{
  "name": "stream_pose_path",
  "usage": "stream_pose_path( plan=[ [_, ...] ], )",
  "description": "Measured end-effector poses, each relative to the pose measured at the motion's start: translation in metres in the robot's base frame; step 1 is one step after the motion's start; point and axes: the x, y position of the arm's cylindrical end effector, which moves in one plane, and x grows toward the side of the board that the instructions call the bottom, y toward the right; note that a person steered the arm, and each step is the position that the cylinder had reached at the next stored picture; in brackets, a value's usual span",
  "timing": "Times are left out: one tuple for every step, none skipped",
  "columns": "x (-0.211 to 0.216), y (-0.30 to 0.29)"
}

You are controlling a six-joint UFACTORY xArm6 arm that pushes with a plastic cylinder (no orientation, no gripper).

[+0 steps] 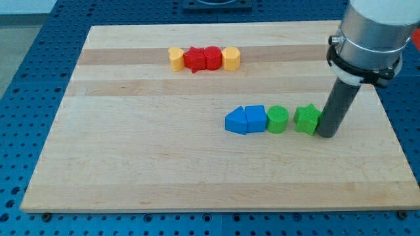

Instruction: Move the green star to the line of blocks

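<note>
The green star [306, 119] lies on the wooden board [164, 164] at the view's right. My tip [326, 135] stands right against its right side, touching or nearly so. To the star's left, with a small gap, a line of blocks runs: a green cylinder [277, 120], a blue cube-like block [256, 118] and a blue triangular block [235, 122], touching one another.
A second row sits near the view's top: a yellow block [175, 58], a red star [193, 60], a red block [212, 58] and a yellow hexagonal block [231, 58]. The board's right edge is close to my rod.
</note>
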Motion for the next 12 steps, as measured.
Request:
stream_pose_path(
  plan=[
    [0.0,0.003],
    [-0.001,0.011],
    [-0.004,0.011],
    [-0.004,0.011],
    [-0.004,0.011],
    [-0.004,0.011],
    [-0.004,0.01],
    [-0.004,0.004],
    [-0.004,-0.005],
    [-0.004,-0.01],
    [-0.004,-0.011],
    [-0.004,-0.011]
  ],
)
